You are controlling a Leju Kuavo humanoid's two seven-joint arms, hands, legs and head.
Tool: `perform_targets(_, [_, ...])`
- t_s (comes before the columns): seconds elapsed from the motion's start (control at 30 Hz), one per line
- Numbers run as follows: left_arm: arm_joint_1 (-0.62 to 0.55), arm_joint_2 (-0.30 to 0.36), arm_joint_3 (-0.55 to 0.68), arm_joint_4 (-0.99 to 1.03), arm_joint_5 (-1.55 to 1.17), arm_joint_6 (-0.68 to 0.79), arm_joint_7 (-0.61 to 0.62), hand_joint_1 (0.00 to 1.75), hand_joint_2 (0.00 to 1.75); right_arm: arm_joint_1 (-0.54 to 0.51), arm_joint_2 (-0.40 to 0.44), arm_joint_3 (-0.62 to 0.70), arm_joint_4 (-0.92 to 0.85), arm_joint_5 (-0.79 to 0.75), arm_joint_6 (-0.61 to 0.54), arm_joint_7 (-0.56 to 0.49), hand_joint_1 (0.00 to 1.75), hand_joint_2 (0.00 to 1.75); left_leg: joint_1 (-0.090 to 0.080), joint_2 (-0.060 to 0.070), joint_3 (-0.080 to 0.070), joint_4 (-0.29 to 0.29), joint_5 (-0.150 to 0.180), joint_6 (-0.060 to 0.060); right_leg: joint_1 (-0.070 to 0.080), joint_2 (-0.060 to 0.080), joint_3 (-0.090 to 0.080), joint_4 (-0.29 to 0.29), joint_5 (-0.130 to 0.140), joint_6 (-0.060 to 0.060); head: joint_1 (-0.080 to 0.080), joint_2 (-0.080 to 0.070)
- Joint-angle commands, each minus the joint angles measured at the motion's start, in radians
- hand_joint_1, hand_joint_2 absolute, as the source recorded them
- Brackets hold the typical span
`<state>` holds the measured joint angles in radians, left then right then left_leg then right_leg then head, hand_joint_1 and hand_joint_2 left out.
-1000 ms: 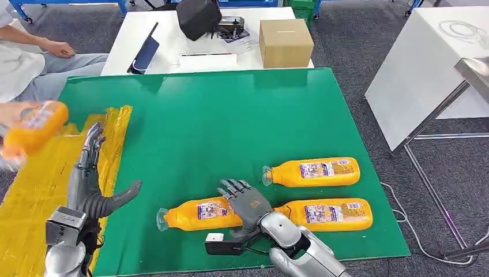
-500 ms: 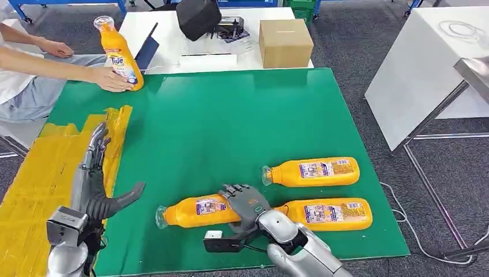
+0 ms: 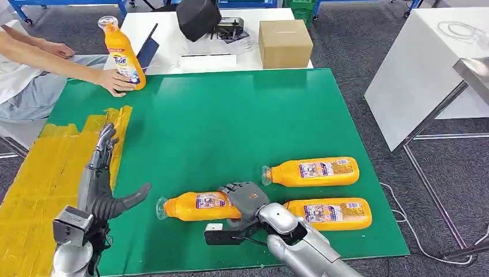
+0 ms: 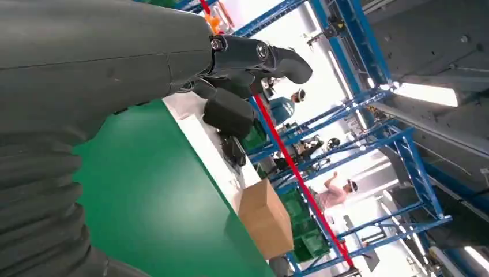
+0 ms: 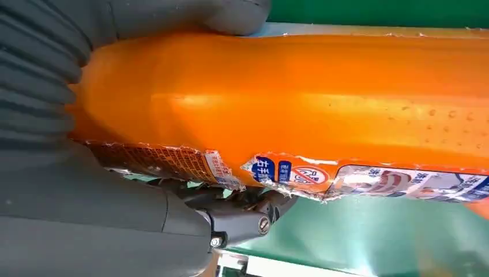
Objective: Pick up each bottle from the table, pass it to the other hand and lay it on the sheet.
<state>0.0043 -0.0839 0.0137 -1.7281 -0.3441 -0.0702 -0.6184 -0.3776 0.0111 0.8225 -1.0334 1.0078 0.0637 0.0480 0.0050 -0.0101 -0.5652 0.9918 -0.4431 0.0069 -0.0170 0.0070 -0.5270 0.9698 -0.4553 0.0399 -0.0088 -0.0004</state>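
Right hand (image 3: pixel 247 199) wrapped around the nearest lying bottle (image 3: pixel 199 206), fingers (image 3: pixel 233 188) over its body. Left hand (image 3: pixel 102 173) empty beside the yellow sheet (image 3: pixel 43 173), fingers spread wide.

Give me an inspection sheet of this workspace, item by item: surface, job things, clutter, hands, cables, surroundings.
Surface: green table, with the yellow sheet at its left side.
Job's things: three orange bottles lying on the green: near-left bottle, far-right bottle, near-right bottle. A fourth bottle stands upright at the far-left corner under a person's hand.
Clutter: nothing seen on the green.
Hands: right hand wraps the near-left bottle; left hand holds nothing, fingers apart, by the sheet's edge.
Cables: white cable on the floor at right.
Surroundings: white table behind with cardboard box and black bag.
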Motion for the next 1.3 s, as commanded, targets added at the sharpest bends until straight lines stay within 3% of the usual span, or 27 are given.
perform_targets(0.03, [-0.063, 0.005, -0.052, 0.112, 0.012, 0.000, 0.035, 0.00, 1.75, 0.010, 0.013, -0.087, 0.097, -0.094, -0.109, -0.030, 1.75, 1.75, 0.000, -0.002, 0.003, -0.001, 0.001, 0.000, 0.001, -0.003, 0.004, -0.002, 0.000, -0.001, 0.000, 0.000])
perform_targets(0.17, [-0.021, 0.002, -0.055, 0.047, 0.031, -0.006, 0.078, 0.00, 1.75, 0.149, 0.004, -0.207, -0.202, -0.175, -0.179, -0.051, 1.75, 1.75, 0.000, -0.002, 0.004, 0.000, 0.000, 0.000, 0.001, -0.003, 0.005, -0.001, 0.000, -0.001, 0.000, 0.000])
perform_targets(0.27, [-0.017, 0.000, -0.054, 0.041, 0.037, -0.010, 0.091, 0.00, 1.75, 0.171, 0.005, -0.229, -0.251, -0.168, -0.185, -0.043, 1.75, 1.75, 0.001, -0.004, 0.003, 0.001, -0.001, 0.000, 0.001, -0.004, 0.006, 0.000, -0.002, -0.001, 0.000, 0.000])
perform_targets(0.37, [-0.009, -0.019, -0.052, 0.031, 0.106, -0.051, 0.169, 0.00, 1.75, 0.261, 0.053, -0.350, -0.386, -0.221, -0.340, -0.127, 1.75, 1.75, 0.001, -0.002, 0.002, 0.001, -0.002, 0.000, 0.002, -0.002, 0.004, -0.001, -0.002, -0.002, -0.001, 0.000])
perform_targets(0.5, [-0.010, -0.015, -0.083, 0.049, 0.284, -0.148, 0.280, 0.00, 1.75, 0.359, 0.103, -0.470, -0.537, -0.340, -0.441, -0.253, 1.75, 1.75, 0.000, -0.004, -0.002, 0.001, -0.001, 0.000, 0.001, -0.005, 0.001, 0.001, -0.002, -0.001, 0.000, 0.000])
perform_targets(0.7, [-0.038, 0.007, -0.161, 0.095, 0.487, -0.178, 0.404, 0.00, 1.75, 0.391, 0.153, -0.524, -0.572, -0.476, -0.535, -0.403, 1.75, 1.75, 0.000, -0.003, -0.004, 0.000, 0.000, 0.000, 0.000, -0.004, -0.002, 0.000, -0.001, -0.001, 0.000, 0.000])
perform_targets(0.8, [-0.051, 0.004, -0.167, 0.118, 0.604, -0.171, 0.453, 0.00, 1.75, 0.389, 0.158, -0.515, -0.562, -0.506, -0.548, -0.426, 1.75, 1.75, 0.001, -0.002, -0.002, 0.000, 0.000, 0.000, 0.001, -0.003, 0.000, -0.001, 0.000, -0.001, 0.000, 0.000])
perform_targets(1.3, [-0.091, 0.041, -0.264, 0.094, 0.687, -0.175, 0.468, 0.00, 1.75, 0.337, 0.135, -0.426, -0.472, -0.469, -0.520, -0.426, 1.75, 1.75, 0.001, 0.000, -0.002, 0.000, -0.001, 0.000, 0.001, -0.001, 0.000, -0.001, 0.000, -0.001, 0.000, 0.000])
